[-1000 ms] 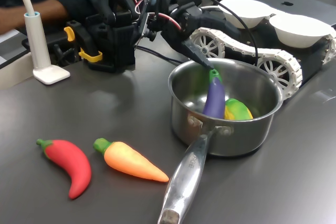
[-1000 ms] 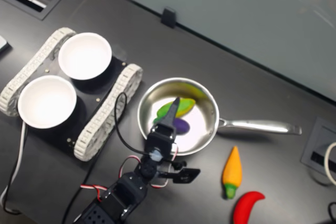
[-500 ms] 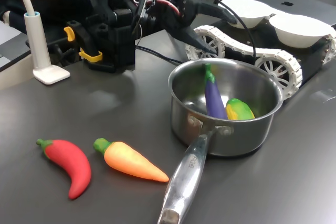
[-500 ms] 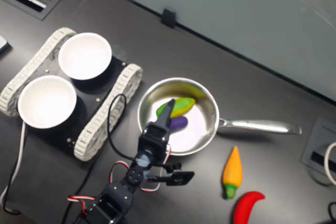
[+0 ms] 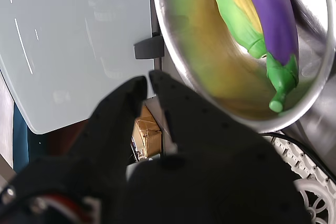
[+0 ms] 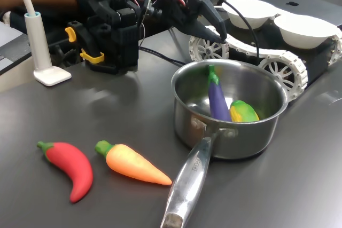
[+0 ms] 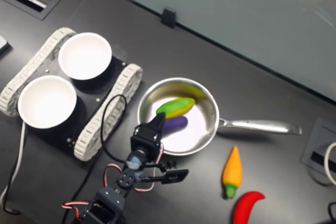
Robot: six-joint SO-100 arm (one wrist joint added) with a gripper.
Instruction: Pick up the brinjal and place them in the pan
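Nearest us in the first exterior view, the red chilli (image 6: 69, 167) and the orange carrot (image 6: 131, 163) lie side by side on the dark table (image 6: 107, 116), at the first exterior view's left of the long steel handle of the pan (image 6: 230, 113). We see the brinjal (image 6: 217, 99) inside the pan, leaning on the wall with its green stem up, and a green-and-yellow corn toy (image 6: 243, 111) touches it at the first exterior view's right. In the second exterior view the brinjal (image 7: 173, 124) lies across the pan (image 7: 210, 109) just beside the corn toy (image 7: 175, 106).

Behind the pan's rim, the gripper (image 6: 218, 37) hangs above the table, apart from the brinjal and holding nothing. In the wrist view its 2 black fingers (image 5: 118, 111) nearly meet at the tips, a thin gap between them, so we read the gripper (image 5: 147, 80) as closed and empty; the pan (image 5: 178, 51) with the brinjal (image 5: 273, 17) lies beyond it.

Farther back, 2 white bowls (image 6: 280, 18) sit on a tracked vehicle (image 6: 251, 57). At the first exterior view's left stands a white post (image 6: 38, 41) on its base.
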